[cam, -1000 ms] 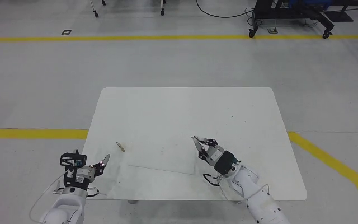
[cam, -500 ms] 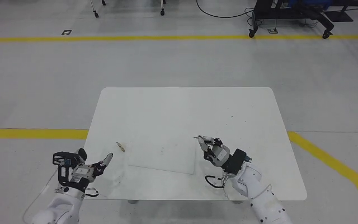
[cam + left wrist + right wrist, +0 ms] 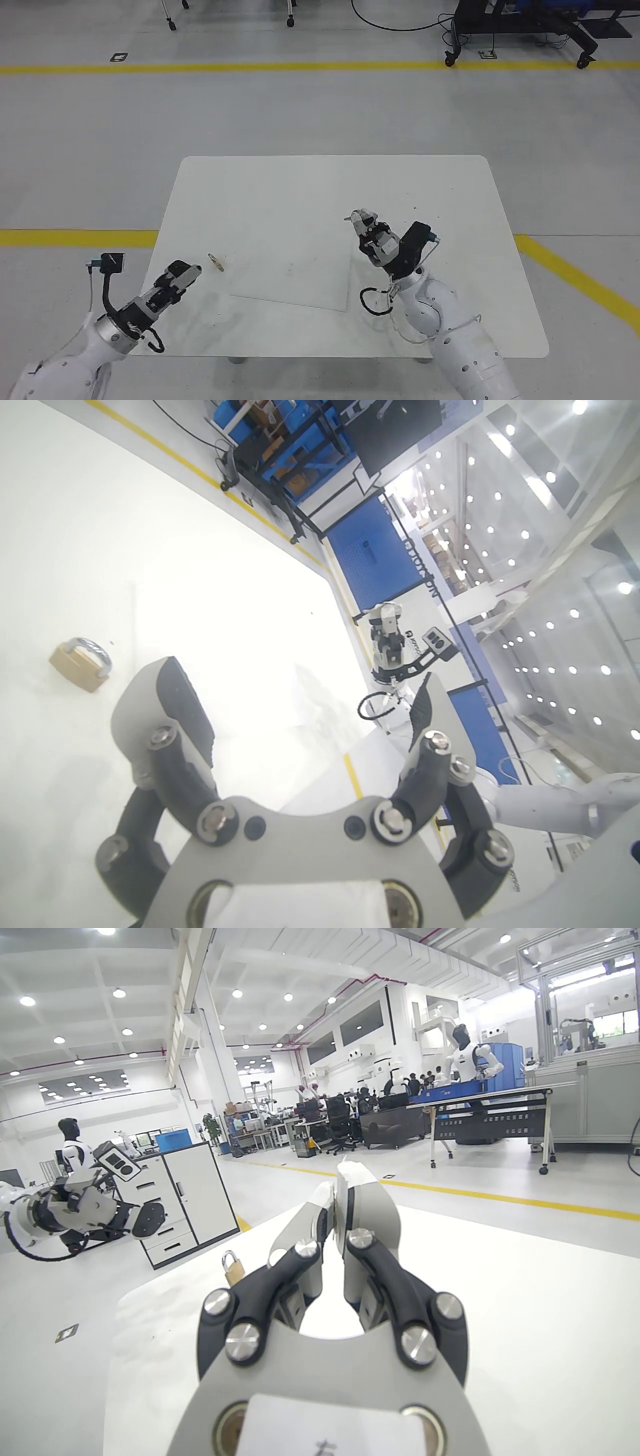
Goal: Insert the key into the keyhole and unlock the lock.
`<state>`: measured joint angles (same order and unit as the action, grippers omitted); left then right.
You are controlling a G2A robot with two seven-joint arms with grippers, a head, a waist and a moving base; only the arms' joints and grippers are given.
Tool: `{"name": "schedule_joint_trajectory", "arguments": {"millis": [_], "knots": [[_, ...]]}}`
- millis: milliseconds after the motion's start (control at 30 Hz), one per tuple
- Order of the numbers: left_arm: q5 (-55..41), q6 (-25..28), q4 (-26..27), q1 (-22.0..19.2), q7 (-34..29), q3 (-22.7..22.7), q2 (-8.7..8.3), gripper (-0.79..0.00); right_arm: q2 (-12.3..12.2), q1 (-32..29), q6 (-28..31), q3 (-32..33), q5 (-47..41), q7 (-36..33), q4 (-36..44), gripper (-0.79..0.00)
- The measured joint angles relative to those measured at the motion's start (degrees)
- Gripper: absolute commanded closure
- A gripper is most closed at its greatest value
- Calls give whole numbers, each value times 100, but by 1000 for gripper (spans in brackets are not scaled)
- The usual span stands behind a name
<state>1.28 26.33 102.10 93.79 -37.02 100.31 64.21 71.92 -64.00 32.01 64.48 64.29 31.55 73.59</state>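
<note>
A small brass padlock (image 3: 214, 262) with a silver shackle lies on the white table (image 3: 300, 190) near its left front edge; it also shows as the padlock (image 3: 80, 660) and the padlock (image 3: 232, 1269). My left gripper (image 3: 184, 273) hangs just short of it at the table's front-left edge, and the left gripper (image 3: 300, 695) is open with nothing between its fingers. My right gripper (image 3: 358, 218) is lifted above the table's middle. The right gripper (image 3: 336, 1188) is shut, with a thin metal tip, apparently the key (image 3: 345, 1159), poking out past its pads.
A faint rectangular clear sheet (image 3: 290, 285) lies flat on the table between the two arms. The floor around has yellow lines (image 3: 300, 68). Carts and benches stand far behind.
My right gripper has risen and moved toward the table's far side, still shut. My left arm has swung outward and its gripper has turned to point at the padlock.
</note>
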Motion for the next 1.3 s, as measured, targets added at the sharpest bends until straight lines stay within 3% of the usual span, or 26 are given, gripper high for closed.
{"name": "schedule_joint_trajectory", "arguments": {"millis": [133,233,333,467,533,633,667,700,800,867,900,1067,1300], "knots": [[-734,68,107,81,-388,-241,9,-785,0,-3,8,-2,1,2,5,0],[-1602,-67,22,-53,-1014,-441,-9,-785,10,-12,246,-35,-240,-206,81,0],[-2473,-342,-164,-325,-1746,-677,-26,-785,68,129,662,-150,-912,-560,-50,0],[-3801,-1139,-556,-829,-2652,-983,-30,-785,201,567,901,-456,-2015,-1419,-453,0],[-3943,-1270,-674,-1021,-2823,-1092,-31,-785,260,732,898,-593,-2320,-1683,-577,0],[-3568,-1055,-755,-1217,-2706,-1345,-10,-782,353,927,952,-817,-2620,-1944,-754,0],[-3310,-867,-768,-1269,-2545,-1439,1,-683,385,991,1008,-888,-2712,-1998,-823,0],[-3063,-691,-769,-1297,-2395,-1508,9,-637,408,1037,1043,-932,-2763,-2029,-871,0],[-2210,-107,-770,-1349,-1785,-1701,43,-570,468,1151,1155,-1049,-2844,-2112,-1008,0],[-1629,274,-725,-1326,-1262,-1789,69,-474,501,1207,1213,-1099,-2886,-2145,-1087,0],[-1441,391,-698,-1306,-1073,-1831,79,-416,514,1227,1248,-1121,-2900,-2167,-1115,0],[-830,528,-624,-1270,-494,-2019,108,-286,563,1285,1623,-1213,-3126,-2422,-1248,0],[-639,491,-795,-1396,-255,-2185,124,-246,602,1330,1887,-1268,-3381,-2802,-1316,0]]}}
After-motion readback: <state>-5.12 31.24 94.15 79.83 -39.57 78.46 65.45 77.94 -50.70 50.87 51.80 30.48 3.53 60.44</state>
